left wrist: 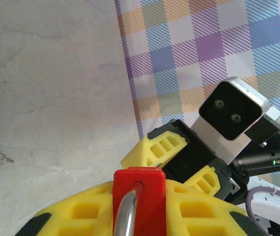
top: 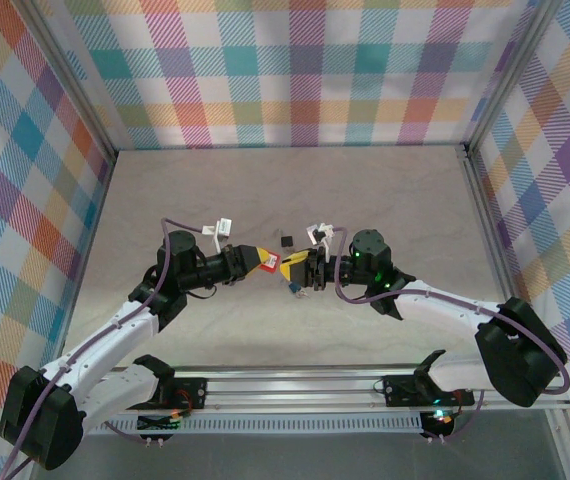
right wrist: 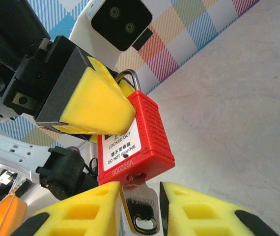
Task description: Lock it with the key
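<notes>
1. Evidently, my left gripper [top: 263, 263] clenched the red padlock [right wrist: 136, 140], and the key [right wrist: 142, 204] sat in its underside.
2. My right gripper [top: 295, 272] flanked the key's head; I couldn't tell whether it pinched.
3. The next move, I judged, called for a firm pinch, then a twist.

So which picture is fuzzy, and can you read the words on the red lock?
Right wrist view: the red padlock is sharp, its label reads LOCKED OUT, DO NOT REMOVE; the key glints. Left wrist view: its top looks slightly soft up close. Top external view: evenly lit, padlock too small to read.
</notes>
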Controlling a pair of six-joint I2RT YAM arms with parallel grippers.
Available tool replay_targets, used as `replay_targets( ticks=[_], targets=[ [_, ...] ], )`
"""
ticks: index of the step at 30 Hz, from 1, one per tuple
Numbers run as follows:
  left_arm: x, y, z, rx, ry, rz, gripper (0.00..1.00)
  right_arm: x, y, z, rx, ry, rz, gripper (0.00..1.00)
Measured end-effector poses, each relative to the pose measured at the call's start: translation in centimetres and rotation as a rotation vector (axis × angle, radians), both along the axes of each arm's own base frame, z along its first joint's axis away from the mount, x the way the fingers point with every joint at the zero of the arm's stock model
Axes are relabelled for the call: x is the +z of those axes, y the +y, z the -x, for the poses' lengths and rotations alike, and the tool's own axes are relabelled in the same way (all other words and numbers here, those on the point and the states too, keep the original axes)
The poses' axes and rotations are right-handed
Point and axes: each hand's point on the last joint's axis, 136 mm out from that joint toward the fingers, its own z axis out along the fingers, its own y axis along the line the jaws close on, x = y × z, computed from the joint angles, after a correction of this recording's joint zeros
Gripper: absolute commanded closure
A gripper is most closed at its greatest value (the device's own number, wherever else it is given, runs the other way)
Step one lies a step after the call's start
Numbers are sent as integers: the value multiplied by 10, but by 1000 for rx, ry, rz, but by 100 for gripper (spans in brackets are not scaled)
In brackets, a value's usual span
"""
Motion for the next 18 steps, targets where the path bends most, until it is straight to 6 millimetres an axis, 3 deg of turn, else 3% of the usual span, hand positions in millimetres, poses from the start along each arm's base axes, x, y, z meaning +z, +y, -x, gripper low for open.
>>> replay_targets(
  ticks=[11, 18],
  targets=[
    [-7, 2, 3, 4, 16, -10, 100, -4, 4, 5, 42, 31, -7, 90],
    [-8, 5, 7, 9, 5, -5, 100, -5, 6, 6, 60, 55, -17, 87]
  ],
)
